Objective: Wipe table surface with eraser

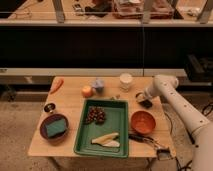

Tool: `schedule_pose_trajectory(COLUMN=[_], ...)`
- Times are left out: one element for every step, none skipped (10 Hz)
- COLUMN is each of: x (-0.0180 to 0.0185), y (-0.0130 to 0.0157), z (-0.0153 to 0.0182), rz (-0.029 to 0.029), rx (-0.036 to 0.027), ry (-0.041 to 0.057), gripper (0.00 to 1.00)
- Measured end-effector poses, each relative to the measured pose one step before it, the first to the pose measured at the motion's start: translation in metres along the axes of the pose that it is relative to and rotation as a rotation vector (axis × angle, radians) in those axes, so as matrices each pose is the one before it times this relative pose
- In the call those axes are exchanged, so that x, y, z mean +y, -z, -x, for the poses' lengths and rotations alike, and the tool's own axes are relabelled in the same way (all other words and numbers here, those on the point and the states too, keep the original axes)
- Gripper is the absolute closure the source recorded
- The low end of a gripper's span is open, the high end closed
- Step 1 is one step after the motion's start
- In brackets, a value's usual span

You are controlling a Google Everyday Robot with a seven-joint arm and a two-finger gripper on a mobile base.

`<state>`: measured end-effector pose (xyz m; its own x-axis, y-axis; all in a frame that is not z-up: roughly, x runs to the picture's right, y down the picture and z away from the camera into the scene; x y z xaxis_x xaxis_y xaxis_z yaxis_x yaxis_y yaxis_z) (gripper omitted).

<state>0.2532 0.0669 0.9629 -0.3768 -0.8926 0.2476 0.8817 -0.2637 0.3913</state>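
Note:
The table surface [67, 102] is a light tan wooden top that fills the middle of the camera view. The eraser [146, 104] is a small dark block near the table's right edge, just above the orange bowl [143, 121]. My gripper [140, 97] comes in from the right on a white arm. It hangs right at the eraser's upper left side, partly covering it. I cannot tell whether it touches the eraser.
A green tray [120, 145] holds grapes [96, 115] and pale peeled pieces [106, 140]. A teal sponge [55, 127] lies in a dark bowl at front left. A carrot [57, 84], orange fruit [87, 91], grey cup [98, 85] and white cup [126, 80] line the back.

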Motion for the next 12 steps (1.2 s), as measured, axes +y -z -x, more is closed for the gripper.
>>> schedule_pose_trajectory(x=[0.00040, -0.00081, -0.00627, -0.01041, -0.00085, 0.00179, -0.00047, 0.00105, 0.00074, 0.00039, -0.00168, -0.00527], y=[0.00010, -0.00001, 0.00148, 0.00570, 0.00331, -0.00192, -0.00236, 0.00127, -0.00025, 0.00081, -0.00061, 0.00219], z=[-0.00007, 0.00003, 0.00009, 0.00128, 0.00102, -0.00101, -0.00139, 0.00010, 0.00163, 0.00018, -0.00064, -0.00072], rz=[0.00034, -0.00082, -0.01248, -0.03199, -0.00684, 0.00255, -0.00043, 0.00170, 0.00015, 0.00025, -0.00304, -0.00969], rx=[0.00036, -0.00047, 0.00625, 0.01149, 0.00752, 0.00209, -0.00034, 0.00126, -0.00097, 0.00128, 0.00071, 0.01967], ry=[-0.00031, 0.00233, 0.01207, 0.01878, 0.00279, -0.00081, 0.00216, -0.00112, -0.00170, -0.00063, 0.00421, 0.01856], gripper=[1.00, 1.00, 1.00, 1.00, 1.00, 1.00, 1.00, 1.00, 1.00, 1.00, 1.00, 1.00])
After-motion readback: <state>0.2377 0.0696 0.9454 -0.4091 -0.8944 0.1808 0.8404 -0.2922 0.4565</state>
